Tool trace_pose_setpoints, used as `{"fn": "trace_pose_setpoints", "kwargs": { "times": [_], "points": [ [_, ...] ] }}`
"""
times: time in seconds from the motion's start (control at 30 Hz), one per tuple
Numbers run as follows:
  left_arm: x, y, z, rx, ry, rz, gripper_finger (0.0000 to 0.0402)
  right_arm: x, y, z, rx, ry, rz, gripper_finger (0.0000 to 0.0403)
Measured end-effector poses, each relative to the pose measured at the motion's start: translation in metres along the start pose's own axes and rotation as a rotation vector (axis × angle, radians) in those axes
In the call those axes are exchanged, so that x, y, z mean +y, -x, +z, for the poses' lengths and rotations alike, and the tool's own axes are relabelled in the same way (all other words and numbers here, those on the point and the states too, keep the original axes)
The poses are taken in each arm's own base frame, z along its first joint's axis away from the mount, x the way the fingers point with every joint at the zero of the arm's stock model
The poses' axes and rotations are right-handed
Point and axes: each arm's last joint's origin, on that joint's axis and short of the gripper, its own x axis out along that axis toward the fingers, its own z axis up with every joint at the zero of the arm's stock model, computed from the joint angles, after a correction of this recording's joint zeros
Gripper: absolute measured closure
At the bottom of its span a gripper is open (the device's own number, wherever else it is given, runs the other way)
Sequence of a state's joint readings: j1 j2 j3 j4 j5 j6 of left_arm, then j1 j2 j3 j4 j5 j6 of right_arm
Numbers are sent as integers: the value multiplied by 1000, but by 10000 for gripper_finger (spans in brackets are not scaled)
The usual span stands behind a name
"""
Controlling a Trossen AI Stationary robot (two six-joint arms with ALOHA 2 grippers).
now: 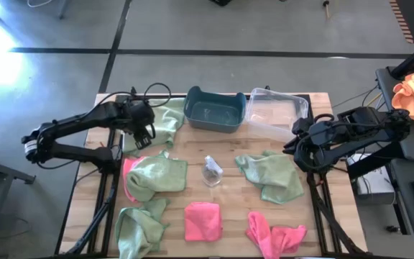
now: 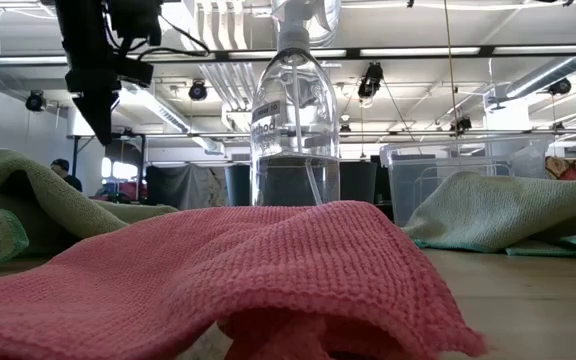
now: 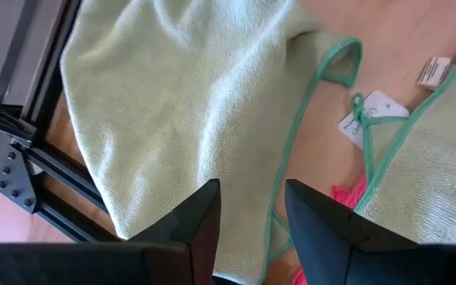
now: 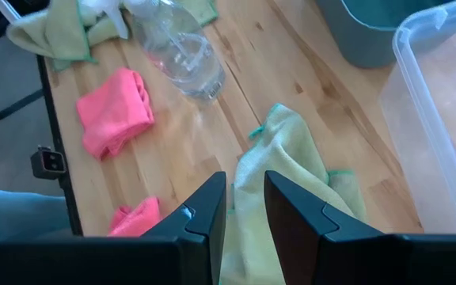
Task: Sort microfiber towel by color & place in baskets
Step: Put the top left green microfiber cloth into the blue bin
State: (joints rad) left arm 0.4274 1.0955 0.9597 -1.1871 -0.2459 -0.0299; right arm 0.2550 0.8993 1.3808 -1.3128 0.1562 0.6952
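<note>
1. Nearest the table's front edge lie two pink towels (image 1: pixel 203 220) and (image 1: pixel 275 234), plus a sage green one (image 1: pixel 139 227) at the front left corner. None of them is in a basket yet.

2. In the middle row a green towel (image 1: pixel 157 175) lies over a pink one (image 1: pixel 126 173) on the left. A clear spray bottle (image 1: pixel 211 170) stands in the centre, and another green towel (image 1: pixel 272 175) lies spread on the right.

3. The left gripper (image 1: pixel 145 134) hovers over the near end of a green towel (image 1: pixel 165 121) by the table's left edge. Its fingers are parted with nothing between them. In the left wrist view this cloth (image 3: pixel 188 119) lies straight ahead of the fingertips. It runs away from the gripper toward the far side, where it ends just beside the teal basket.

4. The right gripper (image 1: pixel 298 137) hangs near the right edge, fingers slightly apart and empty. The spread green towel is just in front of it in the right wrist view (image 4: pixel 291 182).

5. At the far edge sit the teal basket (image 1: pixel 215 110) and the clear basket (image 1: pixel 277 111), side by side.

6. By my judgement, each arm has a green towel close beneath it. The left arm's towel lies closest to the teal basket, so that pairing looks the shorter carry.
</note>
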Motion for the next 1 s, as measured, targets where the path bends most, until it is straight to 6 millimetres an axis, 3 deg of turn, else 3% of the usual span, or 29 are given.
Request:
{"fn": "trace_pose_setpoints", "kwargs": {
  "times": [0.53,1.0],
  "points": [
    [-4,-20,4,58,-9,11,274,-3,0,-3,33,11,-28,321],
    [-12,-57,16,110,-19,57,274,-3,0,-3,33,21,-28,321]
  ]
}}
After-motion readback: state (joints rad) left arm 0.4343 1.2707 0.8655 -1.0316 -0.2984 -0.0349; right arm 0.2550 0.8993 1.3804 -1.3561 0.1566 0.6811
